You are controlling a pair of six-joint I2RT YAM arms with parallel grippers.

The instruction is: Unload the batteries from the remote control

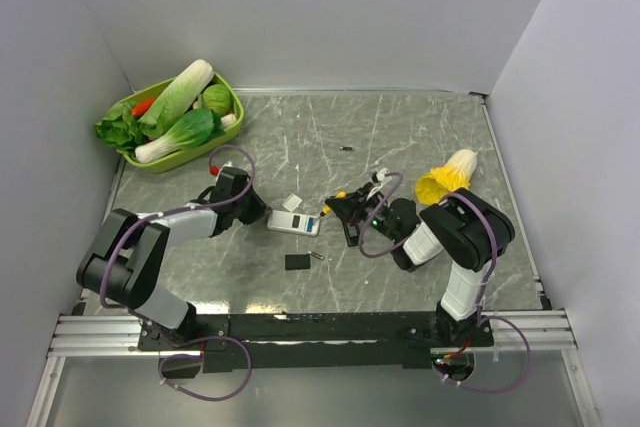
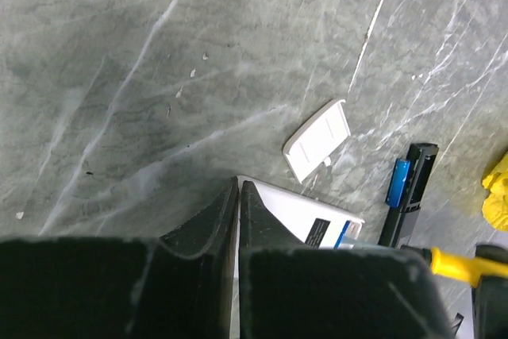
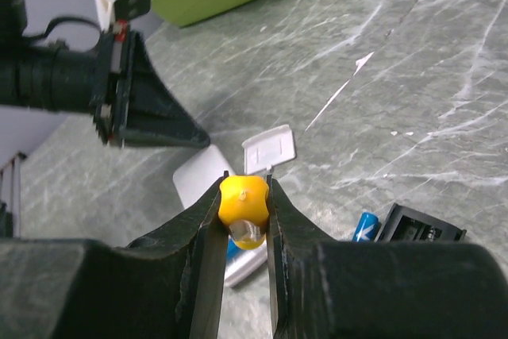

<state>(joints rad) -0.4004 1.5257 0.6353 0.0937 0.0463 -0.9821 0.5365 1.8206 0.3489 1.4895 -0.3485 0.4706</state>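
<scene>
A white remote control [image 1: 293, 223] lies face down at mid-table with a blue battery [image 2: 343, 234] showing in its open bay. My left gripper [image 2: 239, 184] is shut, its tips resting on the remote's left end [image 1: 265, 215]. My right gripper [image 3: 246, 184] hovers over the remote's right end, shut on a small yellow fluted tool [image 3: 244, 200]. Another blue battery [image 3: 365, 226] lies beside the left side of a black remote [image 3: 417, 224] just right of the white one.
A white cover plate [image 1: 292, 202] lies just beyond the white remote and a black cover plate [image 1: 296, 261] lies in front of it. A green basket [image 1: 135, 157] of toy vegetables stands at the back left. A yellow cabbage toy [image 1: 447, 179] lies at the right.
</scene>
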